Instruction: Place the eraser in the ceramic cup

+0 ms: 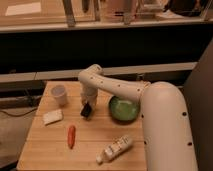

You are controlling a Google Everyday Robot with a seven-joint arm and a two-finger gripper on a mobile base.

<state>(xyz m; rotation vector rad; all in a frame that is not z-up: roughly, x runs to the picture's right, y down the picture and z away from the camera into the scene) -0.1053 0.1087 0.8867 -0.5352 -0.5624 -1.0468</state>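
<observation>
The off-white ceramic cup (59,95) stands upright at the table's back left. My gripper (86,110) hangs from the white arm, white and pointing down, just above the table. It is right of the cup and a short gap apart from it. No black eraser lies on the table. I hold it in the gripper tip.
A green bowl (123,108) sits right of the gripper. A pale flat block (52,117) lies front left of the cup, and an orange carrot (71,136) lies in front of the gripper. A white bottle (115,148) lies on its side near the wooden table's (100,130) front edge.
</observation>
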